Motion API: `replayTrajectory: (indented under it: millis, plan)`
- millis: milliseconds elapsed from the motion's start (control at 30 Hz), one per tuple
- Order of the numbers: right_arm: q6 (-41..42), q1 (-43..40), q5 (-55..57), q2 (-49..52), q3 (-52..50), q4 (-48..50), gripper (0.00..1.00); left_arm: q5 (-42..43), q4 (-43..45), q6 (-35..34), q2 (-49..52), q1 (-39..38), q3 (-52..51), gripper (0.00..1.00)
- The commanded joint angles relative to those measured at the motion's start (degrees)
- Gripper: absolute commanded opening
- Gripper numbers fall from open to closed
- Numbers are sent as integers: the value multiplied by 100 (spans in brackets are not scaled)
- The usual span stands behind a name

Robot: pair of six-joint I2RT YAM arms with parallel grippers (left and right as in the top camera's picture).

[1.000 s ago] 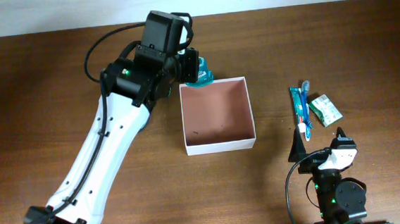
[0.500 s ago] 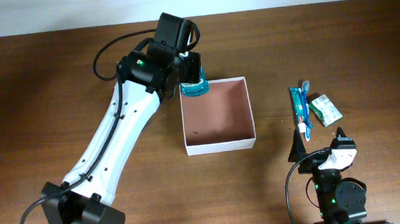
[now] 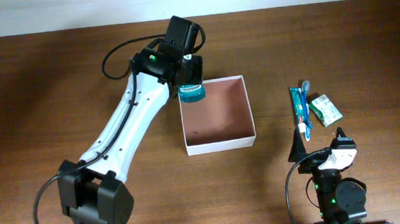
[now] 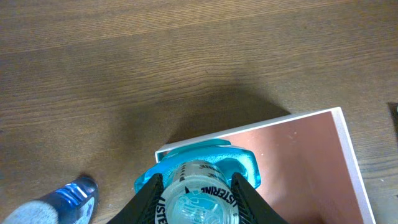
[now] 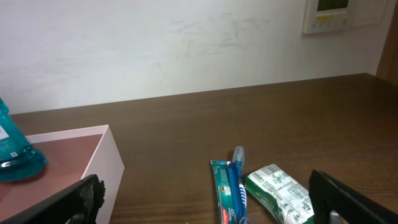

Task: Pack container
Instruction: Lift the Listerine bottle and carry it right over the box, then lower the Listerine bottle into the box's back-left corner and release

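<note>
As the left claw [image 4: 198, 200] bears down from above, it is clenched on a bottle [image 4: 200, 185], its dark fingers [image 4: 148, 200] pressed against the clear sides with no gap showing. Black curved lettering on the bottle's pale band looks like LISTERINE. Lower down, the body flares into a teal, angular end.

That teal end sits right over the back-left corner of the container [image 3: 220, 147], overlapping the thin white rim there. I cannot tell whether it touches the rim or the floor. From the right wrist view the bottle shows tilted at the far left, behind the near white wall.

The container itself is a shallow square white box near the middle of the table [image 3: 56, 79], a little right of the left arm. Its reddish-brown floor [image 4: 305, 162] is in plain sight, with one tiny dark speck near the front-left.

Out to the right, well apart from the box, a slim teal-and-blue pack [image 3: 299, 108] lies lengthwise with a toothbrush on it. Its red print is too small to read. Just beside it is a green-and-white packet [image 3: 324, 110], and its text is also unreadable.

Nearer the front edge, the right claw [image 3: 319, 144] is spread wide, gripping nothing, with both items lying ahead of it.

In the left wrist view's bottom-left corner there is a blurred blue-and-grey thing [image 4: 65, 199]. I cannot tell what it is.
</note>
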Motion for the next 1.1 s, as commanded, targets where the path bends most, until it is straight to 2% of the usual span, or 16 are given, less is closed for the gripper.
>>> replayTrajectory:
  millis: [0, 833, 900, 933, 967, 1067]
  plan:
    - [-2, -26, -7, -57, -26, -46, 98, -160, 111, -74, 72, -4, 157, 21]
    - [-2, -26, -7, -57, -26, -46, 98, -177, 227, -70, 422, -4, 157, 22]
    - [-2, -26, -7, -57, -26, -46, 98, -179, 225, -70, 422, -4, 157, 23]
    - [-2, -26, -7, -57, -26, -46, 98, -179, 225, -70, 422, -4, 157, 33]
    - [-2, -26, -7, -57, -26, -46, 98, -179, 225, -70, 422, -4, 157, 39]
    - [-2, -26, -7, -57, -26, -46, 98, -177, 225, -68, 422, -4, 157, 39]
